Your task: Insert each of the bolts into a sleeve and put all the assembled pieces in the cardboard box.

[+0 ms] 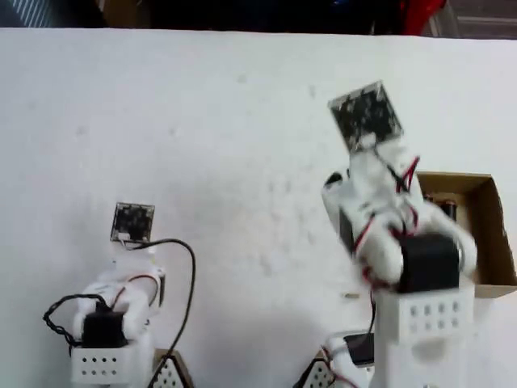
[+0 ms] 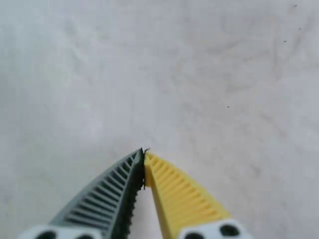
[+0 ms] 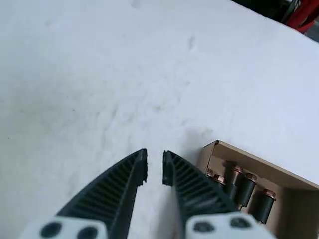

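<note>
Assembled pieces (image 3: 239, 186), black sleeves with copper-headed bolts pushed into them, lie side by side inside the cardboard box (image 3: 259, 160). At least 4 can be counted in the right wrist view; the box's near wall may hide more. In the high view the box sits at the desk's (image 1: 202, 121) right edge, just beside the right arm (image 1: 404, 259), which covers part of it.

The right gripper (image 3: 154, 160) hangs over bare desk near the box's corner, its jaws released, a narrow gap between them and nothing in it. The left gripper (image 2: 144, 152) points down at bare desk well apart from the box, its jaws clenched tip to tip on nothing. The left arm (image 1: 121, 299) is folded back near its base.

A small speck (image 1: 349, 296) lies on the desk near the right arm's base, too small to name. Apart from that, every bolt and sleeve that shows is joined and boxed, so the task looks finished or very nearly so; the 1 open question is whether that speck is a stray part to be fetched
</note>
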Tool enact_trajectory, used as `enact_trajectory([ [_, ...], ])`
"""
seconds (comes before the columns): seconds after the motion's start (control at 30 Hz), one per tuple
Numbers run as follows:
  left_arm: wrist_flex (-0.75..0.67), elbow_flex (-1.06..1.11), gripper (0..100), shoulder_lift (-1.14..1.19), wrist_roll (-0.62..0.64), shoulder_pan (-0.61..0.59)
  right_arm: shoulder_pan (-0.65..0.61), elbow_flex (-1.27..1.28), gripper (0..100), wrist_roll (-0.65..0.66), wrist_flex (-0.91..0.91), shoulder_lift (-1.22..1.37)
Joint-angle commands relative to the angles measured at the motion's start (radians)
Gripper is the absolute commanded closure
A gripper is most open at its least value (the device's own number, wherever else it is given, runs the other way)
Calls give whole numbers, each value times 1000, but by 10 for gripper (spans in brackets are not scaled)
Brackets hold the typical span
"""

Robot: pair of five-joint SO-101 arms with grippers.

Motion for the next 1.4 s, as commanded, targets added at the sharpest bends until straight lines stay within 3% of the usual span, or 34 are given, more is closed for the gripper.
enact_trajectory([
  [0.0, 8, -2, 977, -5, -2, -8, -41, 52, 957, -11, -2, -150],
  [0.93, 8, -2, 977, -5, -2, -8, -35, 471, 957, -15, -2, -823],
  [1.37, 8, -2, 977, -5, -3, -8, -25, 552, 957, -11, -1, -934],
])
